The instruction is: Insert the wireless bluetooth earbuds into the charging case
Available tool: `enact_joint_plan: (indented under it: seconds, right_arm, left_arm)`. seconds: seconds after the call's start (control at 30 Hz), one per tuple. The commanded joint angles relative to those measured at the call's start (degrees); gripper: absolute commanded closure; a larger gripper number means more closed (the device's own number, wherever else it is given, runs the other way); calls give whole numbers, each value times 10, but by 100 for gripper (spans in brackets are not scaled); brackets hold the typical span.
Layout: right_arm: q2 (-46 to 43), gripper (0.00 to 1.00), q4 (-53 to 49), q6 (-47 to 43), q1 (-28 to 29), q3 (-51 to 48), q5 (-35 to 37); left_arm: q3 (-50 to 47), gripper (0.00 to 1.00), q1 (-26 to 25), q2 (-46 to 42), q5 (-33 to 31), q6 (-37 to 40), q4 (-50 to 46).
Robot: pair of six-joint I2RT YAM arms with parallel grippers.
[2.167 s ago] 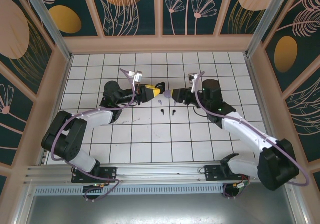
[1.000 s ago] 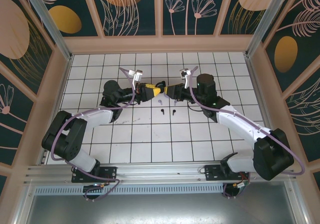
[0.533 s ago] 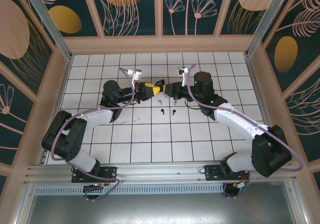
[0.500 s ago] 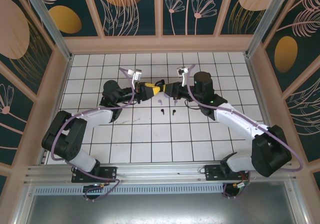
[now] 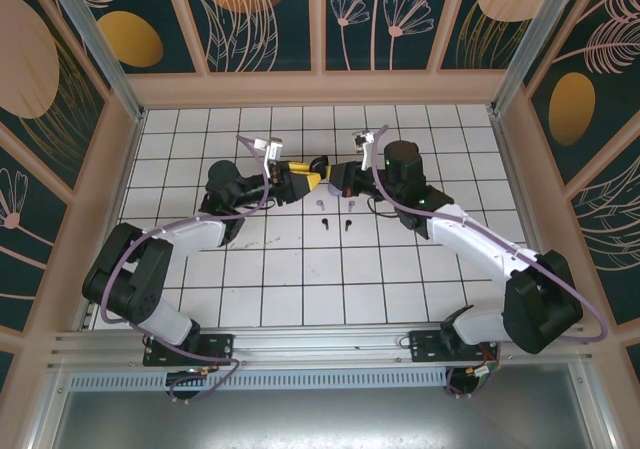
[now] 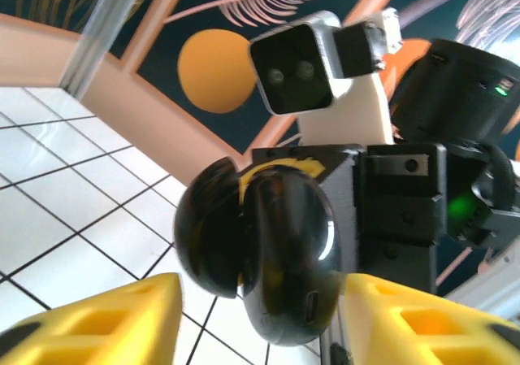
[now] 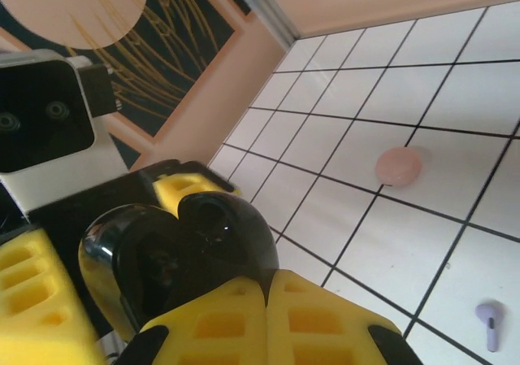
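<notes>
While the yellow-padded fingers of the left gripper (image 6: 258, 304) are set on either side of a glossy black clamshell charging case (image 6: 272, 259), the case is being released by them and held up off the white tiled table (image 5: 300, 279) by the right gripper, its two halves parted. From the opposite side the case is met by the right gripper (image 7: 268, 308), whose yellow pads are closed on the case's edge. On the table, on the side of the case toward the arm bases, a small lilac stemmed earbud (image 5: 318, 205) is seen, with a second pale earbud (image 5: 350, 206) of unclear colour lying apart from it. Farther from the case on that same side, two small black stemmed earbuds (image 5: 327, 225) are laid side by side. A pale pink round disc (image 7: 398, 166) is seen flat on a tile beyond the case.
</notes>
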Motion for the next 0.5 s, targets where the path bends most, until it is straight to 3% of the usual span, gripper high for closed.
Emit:
enact_joint_plan:
  seconds: [0.0, 0.1, 0.13, 0.47]
  right_arm:
    - [-2, 100, -37, -16, 2, 30, 54]
    - [-6, 100, -64, -25, -2, 38, 76]
    - [-9, 100, -71, -28, -4, 39, 82]
    - [-15, 100, -134, -84, -15, 71, 98]
  left_arm:
    - [-5, 31, -3, -41, -71, 48, -39]
    - [-1, 14, -2, -72, -106, 84, -87]
    - [3, 3, -1, -86, -119, 104, -110]
    - [47, 1, -1, -177, -256, 251, -289]
